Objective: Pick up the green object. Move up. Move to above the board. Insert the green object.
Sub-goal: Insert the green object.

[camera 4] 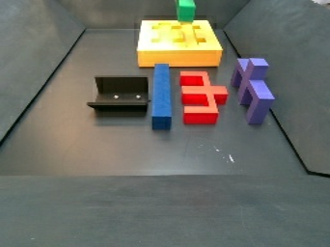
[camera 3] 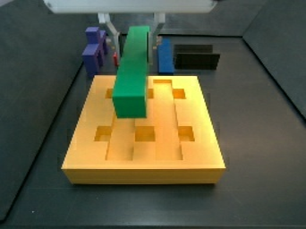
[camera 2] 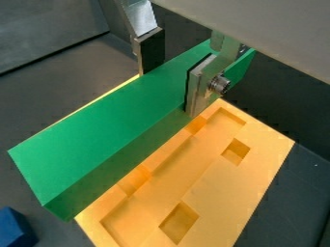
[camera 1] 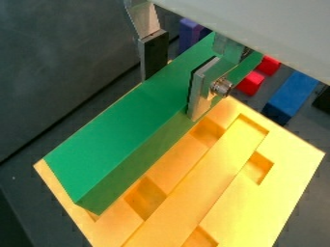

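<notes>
the gripper (camera 1: 178, 66) is clamped on the green object (camera 1: 135, 125), one silver finger (camera 2: 202, 87) pressed flat on each long face, as both wrist views show. the bar is held on edge above the board (camera 3: 143, 148), running along the board's length. in a side view its near end hangs over the middle of the board, between the two rows of square holes, and it seems to be clear of the surface, though how far it sits above the ribs is hard to judge.

in a side view the green object (camera 4: 186, 10) shows only as a small patch above the board (camera 4: 180, 43) at the far end of the floor. nearer the camera lie the fixture (camera 4: 119, 96), a long blue block (camera 4: 161, 95), a red stepped block (camera 4: 199, 97) and purple blocks (camera 4: 254, 90), all apart from the board.
</notes>
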